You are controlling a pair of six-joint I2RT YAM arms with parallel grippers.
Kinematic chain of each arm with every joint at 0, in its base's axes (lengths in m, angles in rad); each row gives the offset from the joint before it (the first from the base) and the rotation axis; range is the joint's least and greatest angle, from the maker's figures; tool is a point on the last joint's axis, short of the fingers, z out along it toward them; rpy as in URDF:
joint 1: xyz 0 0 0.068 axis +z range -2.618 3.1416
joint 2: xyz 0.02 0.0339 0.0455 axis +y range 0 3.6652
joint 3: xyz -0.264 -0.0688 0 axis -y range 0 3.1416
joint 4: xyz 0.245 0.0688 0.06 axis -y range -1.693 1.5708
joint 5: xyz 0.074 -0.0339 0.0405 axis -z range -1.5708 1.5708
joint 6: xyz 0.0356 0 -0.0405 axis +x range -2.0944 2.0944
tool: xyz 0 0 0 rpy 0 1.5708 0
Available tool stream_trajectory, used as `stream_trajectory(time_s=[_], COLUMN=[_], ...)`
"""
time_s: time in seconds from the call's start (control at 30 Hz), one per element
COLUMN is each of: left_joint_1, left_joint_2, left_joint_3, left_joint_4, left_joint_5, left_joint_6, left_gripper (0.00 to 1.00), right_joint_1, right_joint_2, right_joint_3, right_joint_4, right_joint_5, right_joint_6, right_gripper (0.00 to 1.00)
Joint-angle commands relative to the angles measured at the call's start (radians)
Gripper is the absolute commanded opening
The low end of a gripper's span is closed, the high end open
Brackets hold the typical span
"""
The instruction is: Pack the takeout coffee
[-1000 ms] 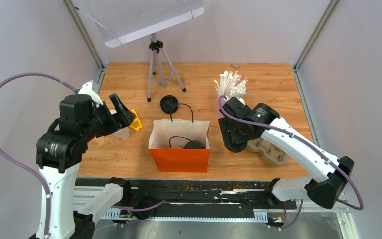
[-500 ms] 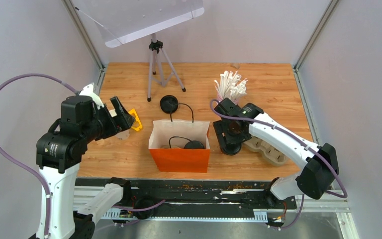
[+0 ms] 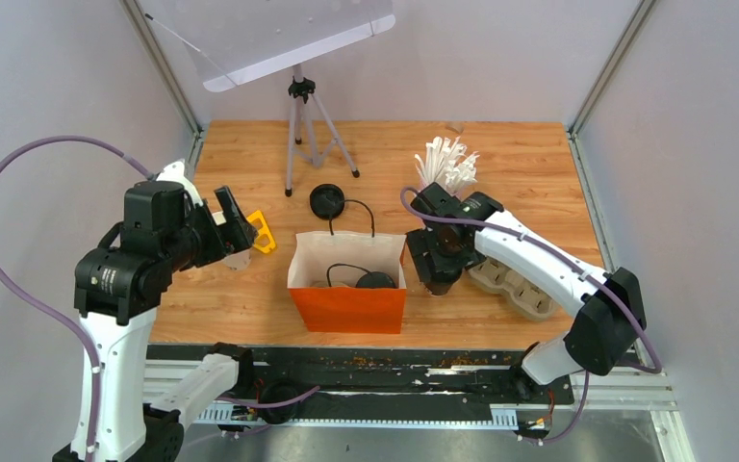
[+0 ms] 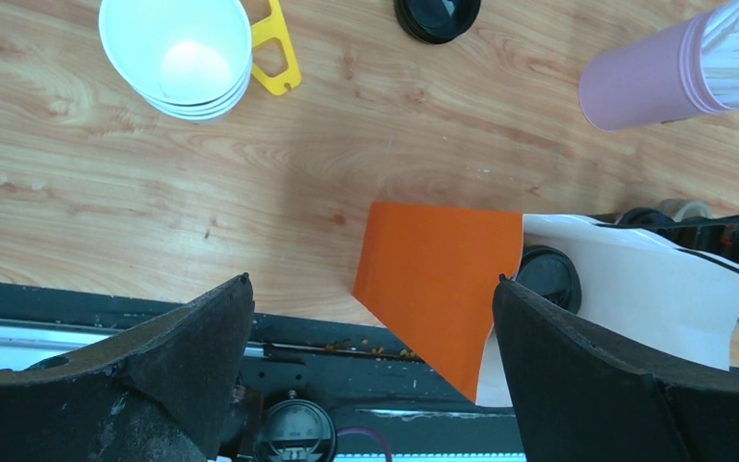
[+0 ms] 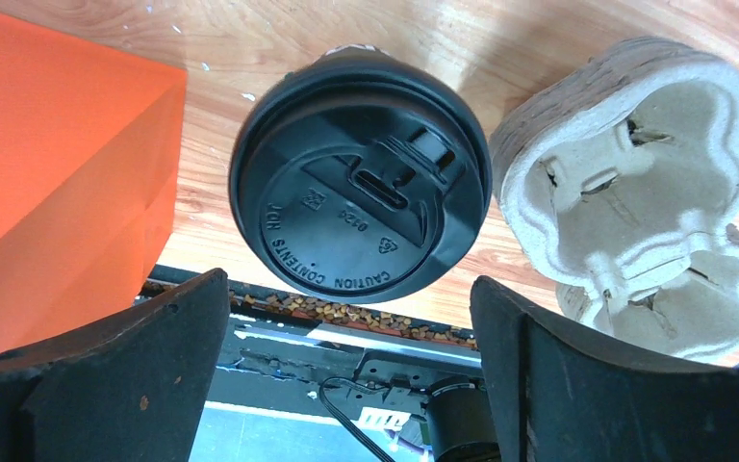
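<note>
Right gripper (image 5: 346, 289): jaws spread wide, gripping nothing, one finger on each side of a lidded cup (image 5: 361, 183), clear of its lid.
Cup position: upright on the tabletop (image 5: 539, 38), between the orange bag (image 5: 48, 164) on its left and the pulp tray (image 5: 635, 192) on its right.
Lid writing: "CAUTION" and "CONTENTS" embossed along the rim; a small number and a recycling mark are also legible.
Bag contents: a second black lid (image 3: 375, 280) shows inside.
Left gripper (image 4: 370, 289): wide open, empty, raised above the tabletop left of the bag.
Far left: stack of white cups (image 4: 175, 53), lidless.
</note>
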Motion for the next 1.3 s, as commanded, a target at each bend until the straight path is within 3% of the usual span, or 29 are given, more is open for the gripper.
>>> stream_trajectory(time_s=[0.0, 0.23, 0.4, 0.6, 1.0, 1.27], left_joint_1=[0.003, 0.003, 0.003, 0.003, 0.003, 0.003], left_joint_2=[-0.001, -0.007, -0.048, -0.067, -0.071, -0.056], left_joint_3=[0.033, 0.006, -0.030, -0.091, -0.065, -0.045], left_joint_4=[-0.003, 0.014, 0.067, 0.102, 0.069, 0.061], left_joint_5=[-0.031, -0.055, -0.073, 0.091, 0.108, 0.120], left_joint_6=[0.036, 0.019, 0.038, 0.055, 0.174, 0.199], left_gripper=[1.00, 1.00, 1.00, 1.00, 1.00, 1.00], right_joint_1=[-0.007, -0.008, -0.008, -0.008, 0.027, 0.084], right_joint_2=[-0.009, -0.069, -0.225, -0.370, -0.447, -0.387], right_joint_3=[0.106, 0.186, 0.036, -0.152, -0.396, -0.405], right_joint_4=[-0.037, -0.009, 0.208, 0.453, 0.772, 0.720], right_joint_5=[0.010, 0.053, 0.129, 0.165, 0.179, 0.287], right_joint_6=[-0.017, -0.014, 0.005, 0.014, -0.035, -0.071], right_gripper=[0.97, 1.00, 1.00, 1.00, 0.89, 0.91])
